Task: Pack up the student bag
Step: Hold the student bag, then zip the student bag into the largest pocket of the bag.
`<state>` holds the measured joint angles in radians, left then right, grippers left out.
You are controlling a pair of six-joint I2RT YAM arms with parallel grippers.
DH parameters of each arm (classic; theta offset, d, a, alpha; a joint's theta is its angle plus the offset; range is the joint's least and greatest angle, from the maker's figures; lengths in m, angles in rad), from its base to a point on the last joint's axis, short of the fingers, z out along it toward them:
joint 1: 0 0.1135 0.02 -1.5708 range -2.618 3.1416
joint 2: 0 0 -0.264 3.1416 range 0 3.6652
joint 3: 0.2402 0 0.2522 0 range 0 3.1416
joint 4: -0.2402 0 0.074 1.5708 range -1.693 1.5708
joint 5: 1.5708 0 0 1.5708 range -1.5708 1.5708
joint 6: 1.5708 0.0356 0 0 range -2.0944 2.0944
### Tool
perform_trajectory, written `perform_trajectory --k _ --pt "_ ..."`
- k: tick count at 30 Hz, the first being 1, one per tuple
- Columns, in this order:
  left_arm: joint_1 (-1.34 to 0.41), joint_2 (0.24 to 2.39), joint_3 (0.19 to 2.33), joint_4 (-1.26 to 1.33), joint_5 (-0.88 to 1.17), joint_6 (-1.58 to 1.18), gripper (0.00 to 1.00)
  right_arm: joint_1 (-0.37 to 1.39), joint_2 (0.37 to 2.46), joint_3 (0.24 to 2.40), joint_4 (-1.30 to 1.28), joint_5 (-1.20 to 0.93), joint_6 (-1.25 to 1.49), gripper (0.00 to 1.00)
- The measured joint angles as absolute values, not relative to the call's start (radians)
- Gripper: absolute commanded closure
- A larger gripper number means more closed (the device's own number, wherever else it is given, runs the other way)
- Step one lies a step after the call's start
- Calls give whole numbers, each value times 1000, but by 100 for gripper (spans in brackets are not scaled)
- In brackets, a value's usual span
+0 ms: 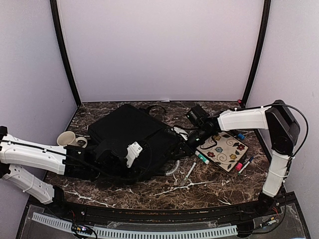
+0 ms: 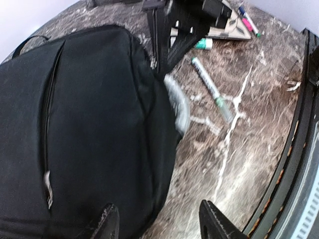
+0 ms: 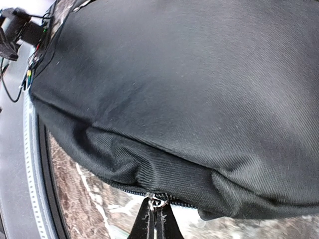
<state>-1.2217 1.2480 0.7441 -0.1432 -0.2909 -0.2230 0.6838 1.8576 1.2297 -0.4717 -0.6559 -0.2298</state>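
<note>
Left claw (image 2: 157, 211) is hanging spread wide, empty, over the student bag (image 2: 75, 124) edge; right claw (image 3: 155, 219) is pinching the bag's half-hidden zipper pull (image 3: 157, 201).

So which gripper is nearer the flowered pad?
Right. The right gripper pinches the zipper of the student bag beside the flowered pad; the left gripper hovers open across the bag, farther away.

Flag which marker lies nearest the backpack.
The long pale marker with the green band, alone on the marble beside the backpack. The green-capped marker, pink marker and blue marker lie on or beside the flowered board.
</note>
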Motion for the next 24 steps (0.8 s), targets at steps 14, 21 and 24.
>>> perform_trajectory --k 14,21,24 --pt "-1221 1673 1016 -116 -359 -286 62 700 1857 1230 -472 -685 -226 100" --pt "-1210 1745 1076 -163 -419 -305 100 700 1857 1230 -473 -680 -229 100" --pt "-1210 1748 1079 -165 -422 -299 100 695 1857 1230 -481 -677 -236 100"
